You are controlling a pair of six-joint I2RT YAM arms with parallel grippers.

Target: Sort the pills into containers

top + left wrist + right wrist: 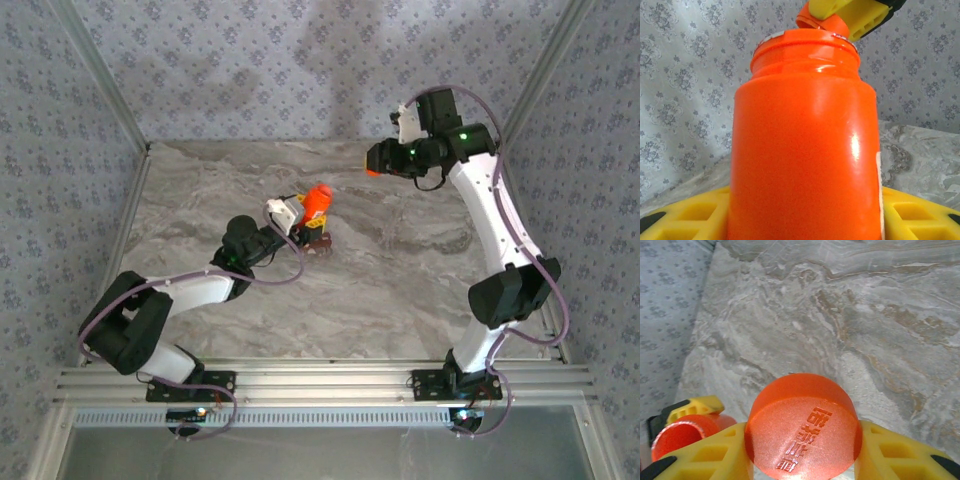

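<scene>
Top external: fixed high behind arm bases, looks down and forward over whole table (pixel 400 290) to far wall.
Left wrist: on left gripper (pixel 805 210), low, level, facing patterned wall; orange bottle (pixel 805 125) very near lens.
Right wrist: on right gripper (pixel 802 460), raised, tilted down at table edge; cap (pixel 802 425) very near lens.
Shared: bottle in all three views; cap in both wrist views.

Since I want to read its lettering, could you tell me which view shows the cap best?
Right wrist: the cap sits large and close between the right fingers, lettering visible. Top external shows it as an orange speck; left wrist, just its edge.
</scene>
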